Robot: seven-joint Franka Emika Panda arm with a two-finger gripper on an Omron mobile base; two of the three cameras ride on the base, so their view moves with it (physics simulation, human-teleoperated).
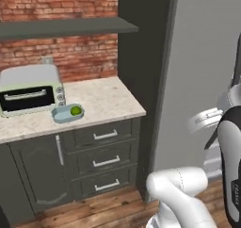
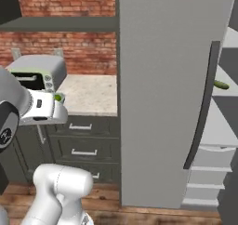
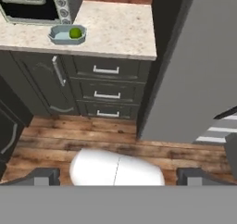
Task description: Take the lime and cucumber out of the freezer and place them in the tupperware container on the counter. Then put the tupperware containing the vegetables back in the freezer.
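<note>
Cucumber (image 2: 221, 85) is what remains to fetch, yet the tool (image 3: 118, 176) hangs well away from it, jaws wide and holding nothing, looking down over wooden floor toward the counter (image 1: 106, 100). A likely trouble: the freezer door (image 2: 162, 94) stands between arm and shelf, so a careless reach could strike it. That dark green tapered vegetable lies on a pale freezer shelf. Meanwhile the lime (image 1: 75, 110), small and bright, sits inside the container (image 1: 60, 114) beside the toaster oven (image 1: 28, 88).

My beige speckled stone counter (image 1: 101, 100) is carrying a pale green toaster oven (image 1: 30, 90) and the shallow blue-grey tupperware container (image 1: 62, 114) just beside it.
</note>
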